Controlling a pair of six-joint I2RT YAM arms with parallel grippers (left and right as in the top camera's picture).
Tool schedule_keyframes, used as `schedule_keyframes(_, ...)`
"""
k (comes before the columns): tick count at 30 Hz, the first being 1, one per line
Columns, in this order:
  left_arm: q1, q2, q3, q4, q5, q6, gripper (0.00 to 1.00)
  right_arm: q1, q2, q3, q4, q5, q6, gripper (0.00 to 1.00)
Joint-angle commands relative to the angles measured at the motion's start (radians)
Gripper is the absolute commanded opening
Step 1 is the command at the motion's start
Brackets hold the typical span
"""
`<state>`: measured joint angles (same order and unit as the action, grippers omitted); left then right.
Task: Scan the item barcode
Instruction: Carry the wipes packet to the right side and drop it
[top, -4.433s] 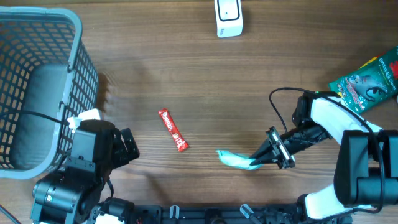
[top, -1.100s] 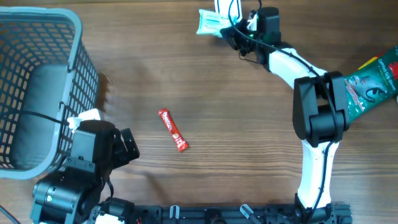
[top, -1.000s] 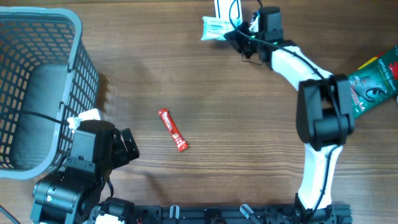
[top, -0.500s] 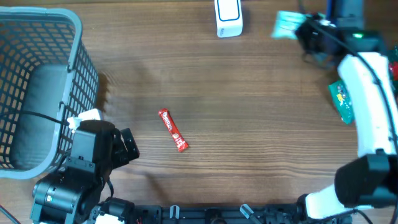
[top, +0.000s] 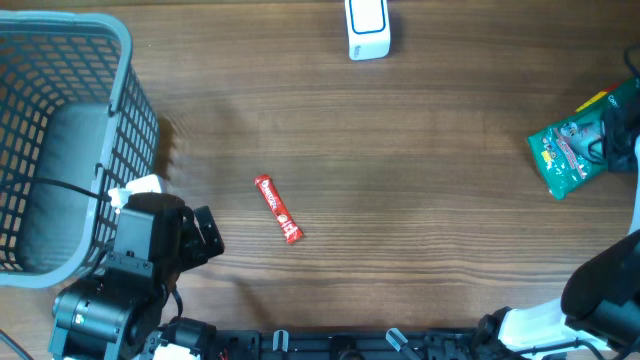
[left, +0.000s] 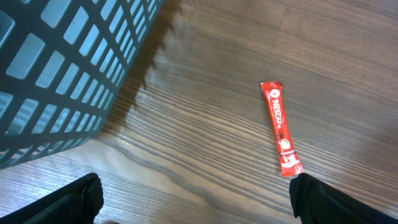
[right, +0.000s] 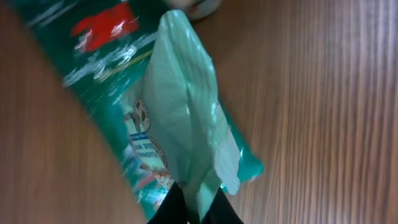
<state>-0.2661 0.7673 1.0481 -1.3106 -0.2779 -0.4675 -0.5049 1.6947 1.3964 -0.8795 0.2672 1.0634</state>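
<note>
A: Pale green packet (right: 186, 106), where is it?
B: Above the dark green bag (right: 99, 118), with the right gripper (right: 193, 208) clamped on its edge.
A: Left gripper (left: 202, 202)?
B: Jaws wide apart over the wooden table (left: 205, 81), well left of that bag.

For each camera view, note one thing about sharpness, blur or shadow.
Overhead: evenly lit and sharp; the basket throws a soft shadow rightward onto the table. Left wrist: the red sachet is crisp, its lettering legible. Right wrist: close-up and soft; the print on the dark green bag behind the pale green packet in the right gripper is smeared.
</note>
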Motion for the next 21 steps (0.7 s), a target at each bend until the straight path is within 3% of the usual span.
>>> schedule_keyframes(1, 0.005, -0.001, 0.001, 0.000, 0.005, 0.015, 1.00, -0.023, 0.004, -0.161, 0.143, 0.047, 0.043, 0.04)
schedule_keyframes(4, 0.005, -0.001, 0.001, 0.000, 0.005, 0.016, 1.00, -0.030, 0.004, -0.262, 0.262, 0.047, 0.042, 0.08)
schedule_keyframes(7, 0.005, -0.001, 0.001, 0.000, 0.005, 0.015, 1.00, -0.029, 0.004, -0.286, 0.273, 0.046, 0.042, 0.14)
schedule_keyframes(11, 0.005, -0.001, 0.001, 0.000, 0.005, 0.015, 1.00, -0.029, -0.008, -0.274, 0.268, 0.005, 0.031, 0.58)
schedule_keyframes(12, 0.005, -0.001, 0.001, 0.000, 0.005, 0.015, 1.00, -0.029, -0.013, -0.267, 0.263, -0.017, 0.018, 0.64)
schedule_keyframes(14, 0.005, -0.001, 0.001, 0.000, 0.005, 0.015, 1.00, -0.029, -0.026, -0.254, 0.262, -0.068, -0.021, 0.88)
schedule_keyframes(15, 0.005, -0.001, 0.001, 0.000, 0.005, 0.015, 1.00, -0.029, -0.040, -0.247, 0.261, -0.107, -0.043, 0.94)
schedule_keyframes(21, 0.005, -0.001, 0.001, 0.000, 0.005, 0.015, 1.00, -0.029, -0.155, -0.245, 0.236, -0.359, -0.074, 1.00)
